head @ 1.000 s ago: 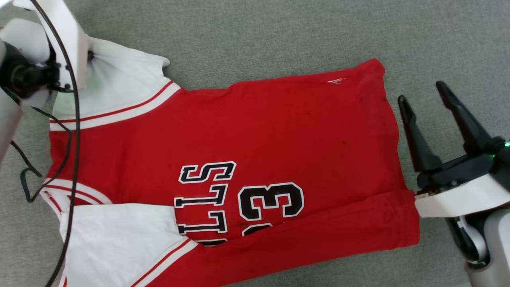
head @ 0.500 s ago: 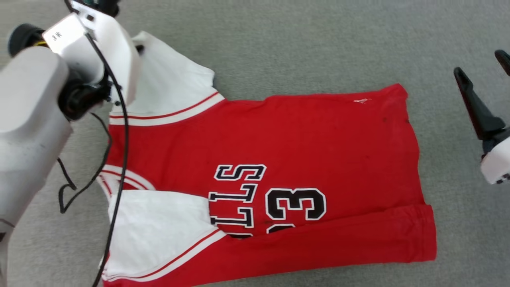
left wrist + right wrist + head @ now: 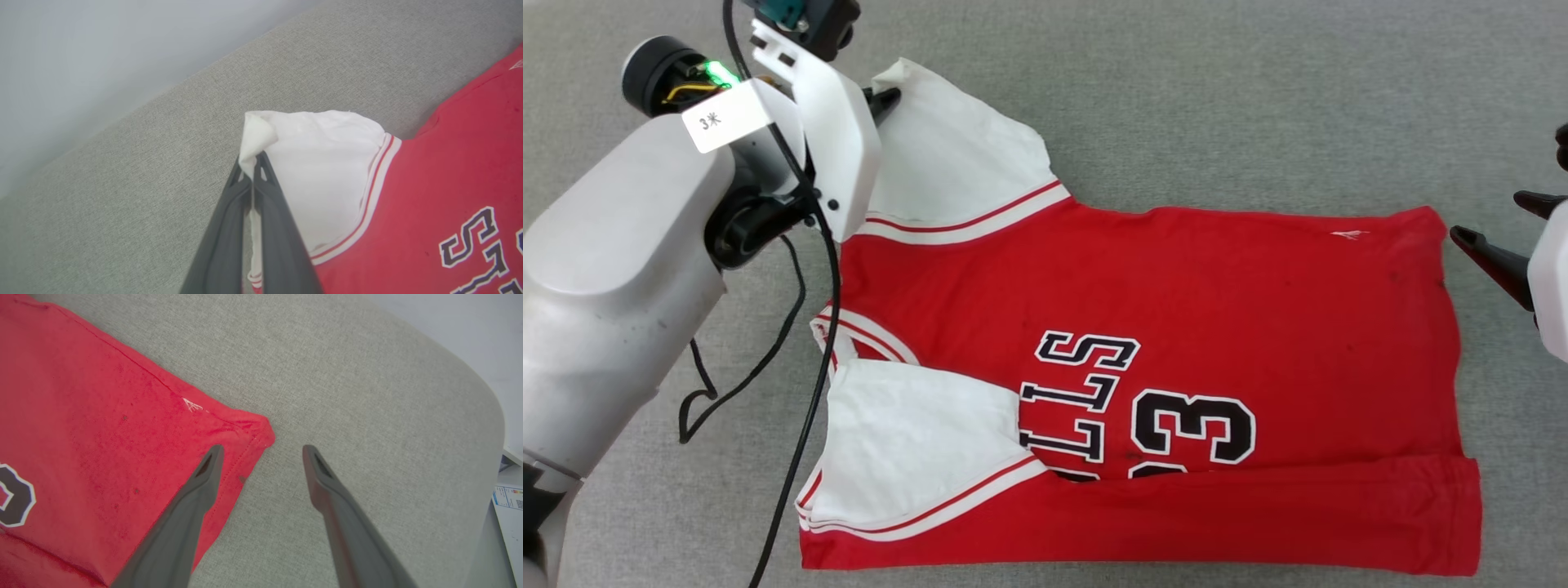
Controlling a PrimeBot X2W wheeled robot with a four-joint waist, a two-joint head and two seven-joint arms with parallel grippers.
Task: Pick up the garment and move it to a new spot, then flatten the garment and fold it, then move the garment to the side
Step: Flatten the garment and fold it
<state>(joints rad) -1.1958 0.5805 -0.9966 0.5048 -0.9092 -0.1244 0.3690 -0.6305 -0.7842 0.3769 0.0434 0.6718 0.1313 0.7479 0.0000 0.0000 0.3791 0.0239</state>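
Note:
The garment (image 3: 1176,302), a red jersey with white sleeves and black lettering, lies mostly flat on the grey surface, its near long edge folded over. My left gripper (image 3: 886,98) is shut on the corner of the far white sleeve (image 3: 327,171). In the left wrist view the pinched cloth bunches above the fingertips of my left gripper (image 3: 251,159). My right gripper (image 3: 1486,214) hovers open just off the garment's far hem corner (image 3: 261,430). In the right wrist view the right gripper (image 3: 262,448) has one finger over the red cloth (image 3: 102,416) and the other over bare grey fabric.
The grey fabric surface (image 3: 1176,98) stretches all around the garment. Its rounded edge (image 3: 486,400) shows on the right, with pale floor and a printed sheet (image 3: 508,498) beyond. A black cable (image 3: 813,392) hangs from my left arm (image 3: 613,269) across the near sleeve.
The camera has moved, shifting the whole picture right. My left gripper has closed on the far sleeve's corner and raised it a little. The right gripper stays open.

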